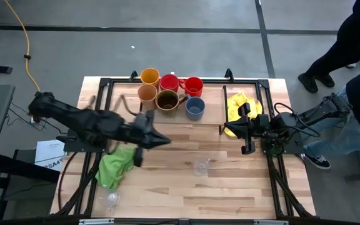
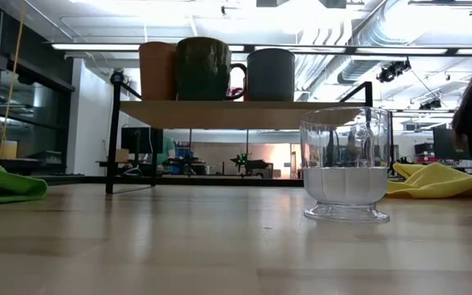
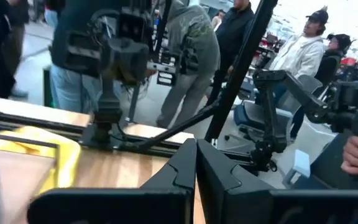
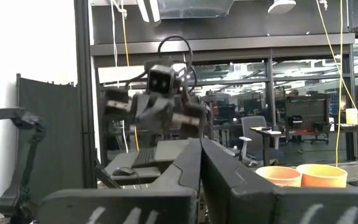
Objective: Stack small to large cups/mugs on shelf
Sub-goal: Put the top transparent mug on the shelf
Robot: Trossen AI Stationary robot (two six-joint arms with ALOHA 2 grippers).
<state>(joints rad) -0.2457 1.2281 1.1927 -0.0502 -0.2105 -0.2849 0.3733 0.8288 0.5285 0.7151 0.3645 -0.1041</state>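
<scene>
High view shows 6 cups crowded on the shelf at the worktop's far edge, while 2 clear glasses are left on the worktop: 1 mid-board, 1 near the front-left corner beside the green cloth. The left tool and right tool are both pressed together, holding nothing. A glass could be tipped by a pinched-shut approach, or the packed mugs nudged off the shelf. Colours are seen as orange, tan, red, brown and blue-grey.
</scene>
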